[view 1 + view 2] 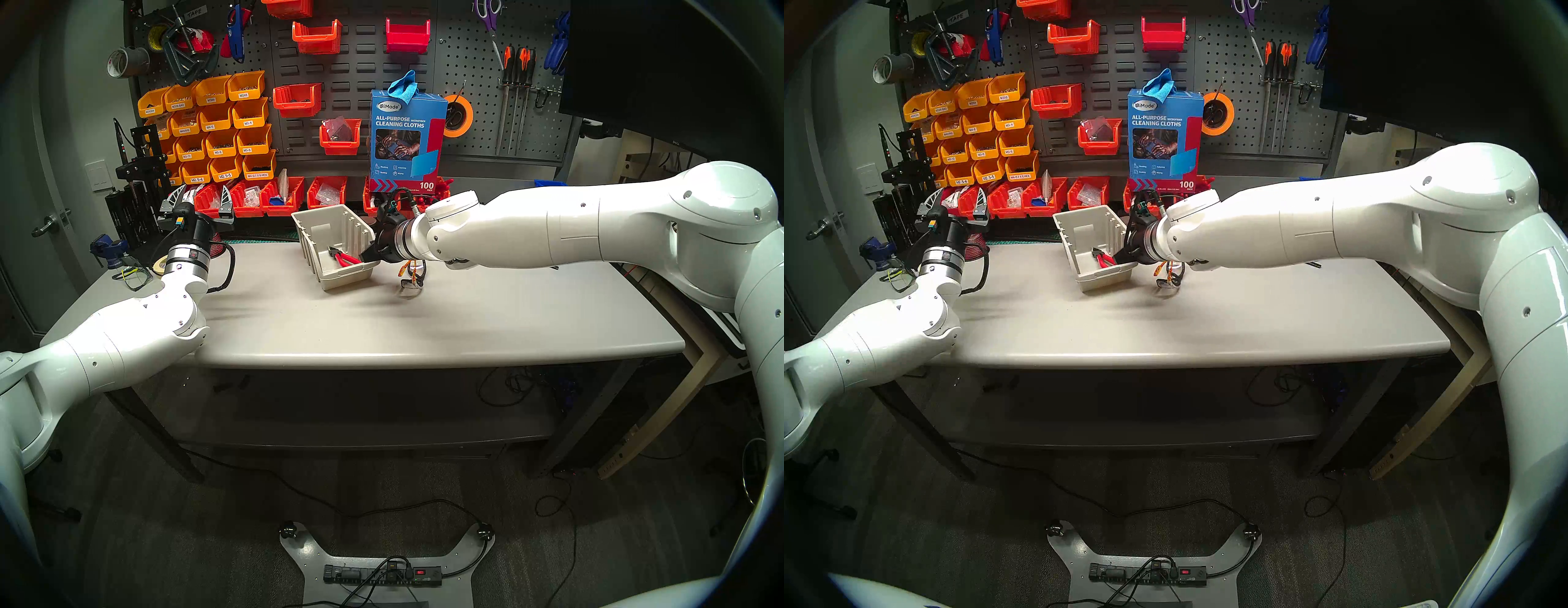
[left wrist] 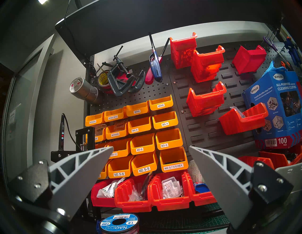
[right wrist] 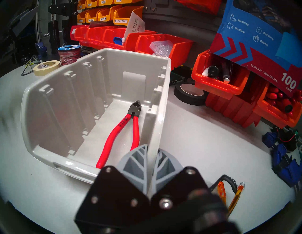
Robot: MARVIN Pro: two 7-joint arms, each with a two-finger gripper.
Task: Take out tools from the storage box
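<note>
Looking across your scene, largest first:

Worktop: your grey table [image 1: 424, 335] has a smooth matte top with rounded corners; its back edge runs under the pegboard wall.

Right arm: you have it reaching in from the right edge, stretched nearly level across the top toward the middle of the back edge.

Left arm: it rises at the left edge, wrist bent upward, so its camera faces the wall of orange and red bins.

Storage box: your beige-grey storage box [image 1: 335, 250] sits near the middle of the back edge. It is smooth moulded plastic with ribbed sides and divider slots inside; its long axis runs from the back edge toward the front edge, low lip frontward.

Right gripper: your right gripper [image 3: 149, 161] pinches the box's right side wall near the front lip, one ribbed grey finger inside, one outside.

Left gripper: your left gripper [image 2: 151, 165] has its pointed, ribbed grey fingers spread wide with nothing between them.

Pliers: the pliers [image 3: 124, 130] lie flat on the box floor along its right wall, dark metal jaws toward the back edge, glossy red handles toward the front lip.

Safety glasses: the safety glasses [image 1: 411, 278] rest folded on the worktop just right of the box, under your right wrist; clear lenses, orange-and-black arms.
</note>
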